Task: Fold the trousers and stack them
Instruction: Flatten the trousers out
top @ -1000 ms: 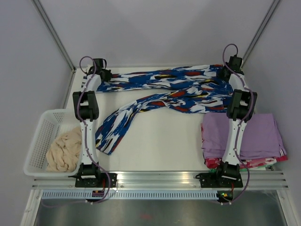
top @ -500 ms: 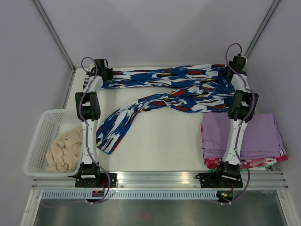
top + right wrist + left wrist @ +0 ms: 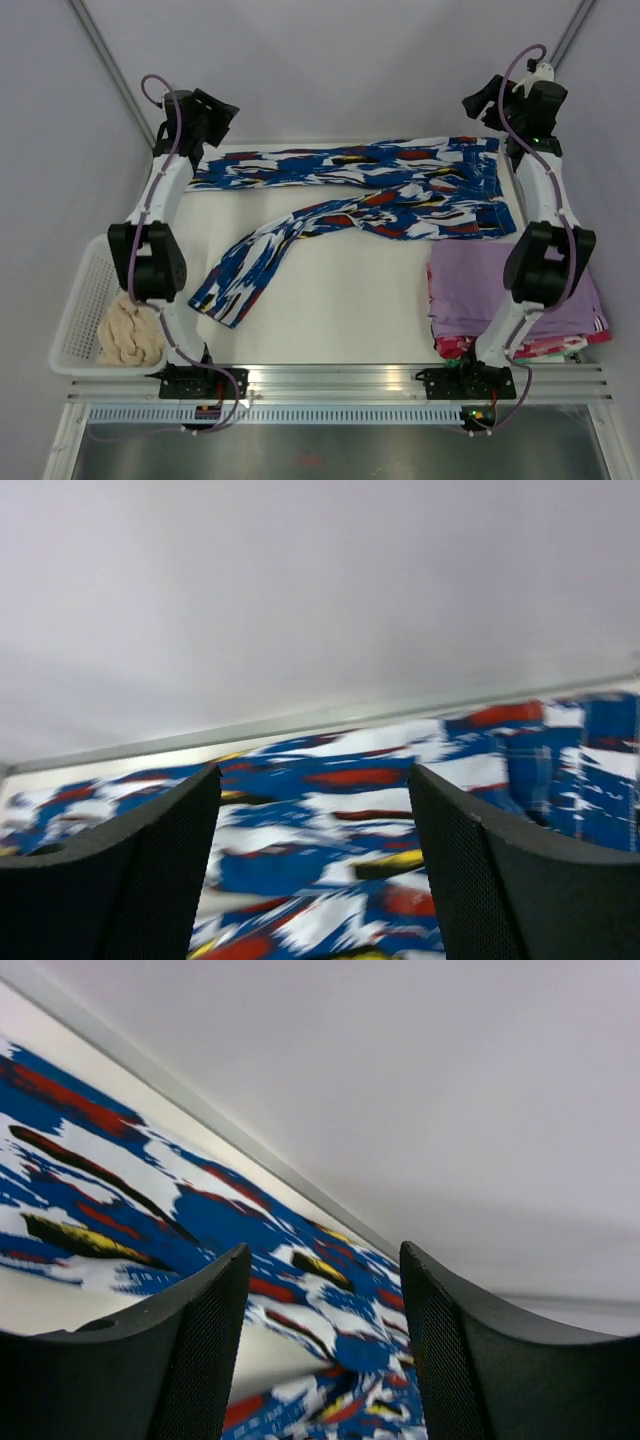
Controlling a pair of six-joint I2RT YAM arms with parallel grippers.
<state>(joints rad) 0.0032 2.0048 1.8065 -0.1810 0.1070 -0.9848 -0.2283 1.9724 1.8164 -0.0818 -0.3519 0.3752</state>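
The blue, white and black printed trousers (image 3: 360, 185) lie flat on the far half of the table. One leg runs straight along the back edge, and the other leg (image 3: 240, 275) bends diagonally toward the near left. My left gripper (image 3: 218, 116) hangs open above the straight leg's left end, holding nothing; in its wrist view the print (image 3: 210, 1220) shows below and between the open fingers (image 3: 205, 1360). My right gripper (image 3: 482, 102) hangs open above the waist end at the far right, with the cloth (image 3: 330, 810) showing below its fingers (image 3: 470, 870).
A white basket (image 3: 85, 290) at the near left holds a cream fluffy bundle (image 3: 130, 330). A stack of folded lilac garments (image 3: 520, 290) sits at the near right, with a pink patterned edge beneath. The back wall rises just behind the trousers.
Both grippers have opened and let go of the trousers' far edge. Both arms have lifted up and back from the cloth. The straight leg now lies flat along the back edge.
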